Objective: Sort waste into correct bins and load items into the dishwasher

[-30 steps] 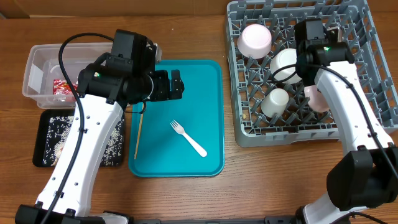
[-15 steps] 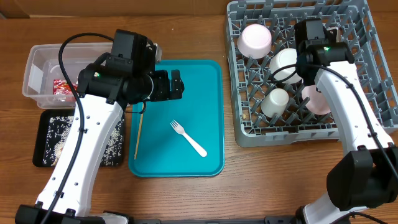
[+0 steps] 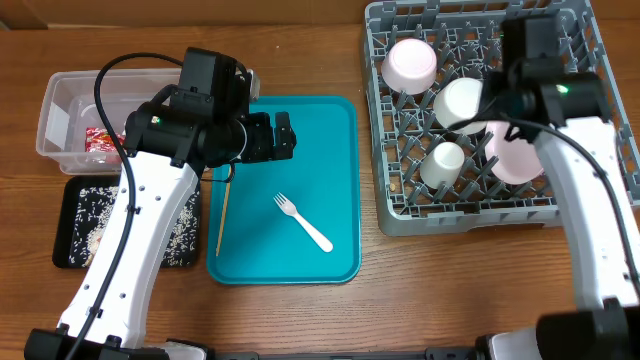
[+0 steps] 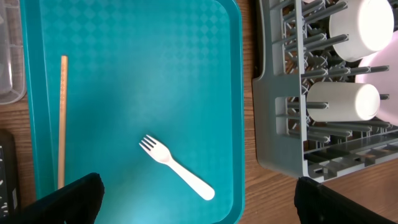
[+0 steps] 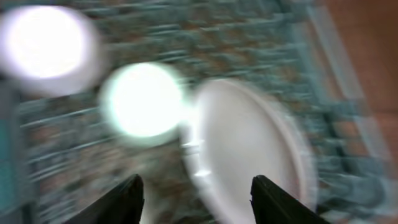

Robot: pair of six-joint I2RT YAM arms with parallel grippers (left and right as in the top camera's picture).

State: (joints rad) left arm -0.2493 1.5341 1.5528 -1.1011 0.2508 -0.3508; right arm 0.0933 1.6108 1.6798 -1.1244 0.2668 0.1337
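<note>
A white plastic fork [image 3: 303, 222] and a wooden stick [image 3: 222, 215] lie on the teal tray [image 3: 335, 120]. My left gripper [image 3: 281, 135] hovers open and empty above the tray's back part. In the left wrist view the fork [image 4: 177, 176] lies just ahead of the open jaws [image 4: 199, 211], with the stick [image 4: 62, 118] at the left. The grey dish rack [image 3: 400, 215] holds a pink bowl [image 3: 411, 62], two white cups [image 3: 460, 100] and a pink plate [image 3: 512, 158]. My right gripper [image 5: 202, 202] is open above the plate [image 5: 249, 143]; that view is blurred.
A clear plastic bin [image 3: 60, 100] with a red wrapper [image 3: 100, 140] stands at the far left. A black tray [image 3: 75, 255] with speckled scraps lies in front of it. Bare wooden table shows along the front edge.
My right arm has moved right and lifted over the rack, away from the pink plate. The left arm, fork and stick have not moved.
</note>
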